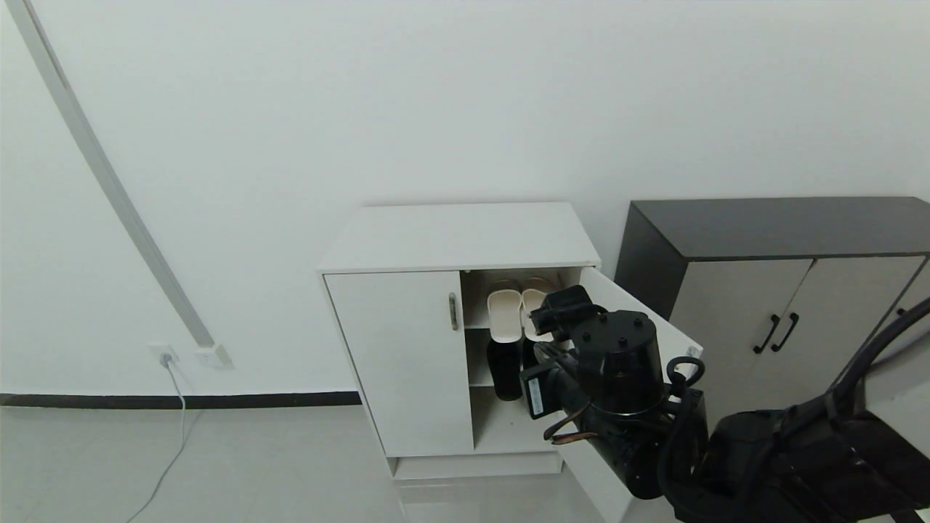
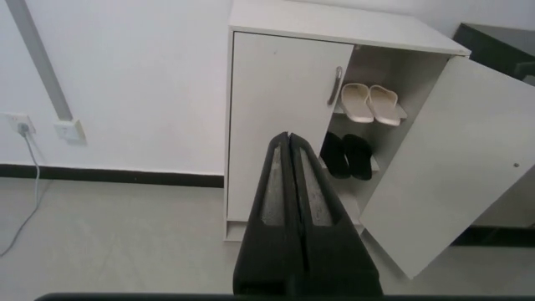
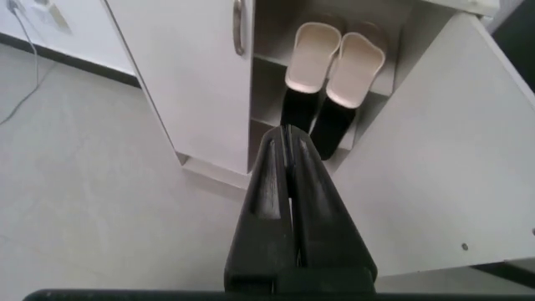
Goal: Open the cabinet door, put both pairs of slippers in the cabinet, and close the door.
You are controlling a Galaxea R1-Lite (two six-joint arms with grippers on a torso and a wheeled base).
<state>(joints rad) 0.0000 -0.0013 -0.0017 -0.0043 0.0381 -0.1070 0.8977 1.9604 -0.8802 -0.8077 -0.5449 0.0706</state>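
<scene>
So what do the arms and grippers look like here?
The right arm is black, with a round bolted joint cap, a white label, looped black cables and copper-coloured wire. The left gripper and right gripper are black, with long tapered fingers.

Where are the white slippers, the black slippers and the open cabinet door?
white slippers [image 3: 355, 67], right wrist view, on one slipper of the pair.
black slippers [image 2: 336, 155], left wrist view, on one slipper.
open cabinet door [image 2: 451, 150], left wrist view, middle of its inner face.
</scene>
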